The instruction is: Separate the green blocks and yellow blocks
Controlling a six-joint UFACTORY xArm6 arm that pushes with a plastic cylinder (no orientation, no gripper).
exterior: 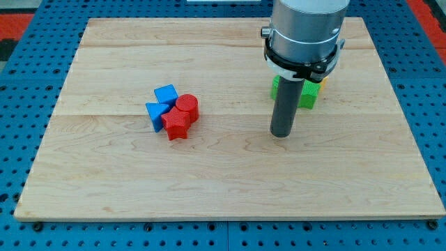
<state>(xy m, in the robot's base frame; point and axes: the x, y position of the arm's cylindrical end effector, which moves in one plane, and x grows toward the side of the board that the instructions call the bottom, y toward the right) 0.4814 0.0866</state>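
Crowding green blocks (pixel 307 97), my tip (pixel 281 134)

Dark rod tip (pixel 281 134) is sitting on the pale wooden board (pixel 104 174), just below green blocks (pixel 307 97) and a yellow block (pixel 322 81) that the arm is partly hiding. Blue cube (pixel 166 94), blue block (pixel 156 113), red cylinder (pixel 187 105) and red star (pixel 177 125) are clustering at the view's left.

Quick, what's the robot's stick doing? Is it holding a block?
End effector: a plain rod, no jaws, holding nothing. My tip rests on the board, just below the green blocks and yellow block, touching none.
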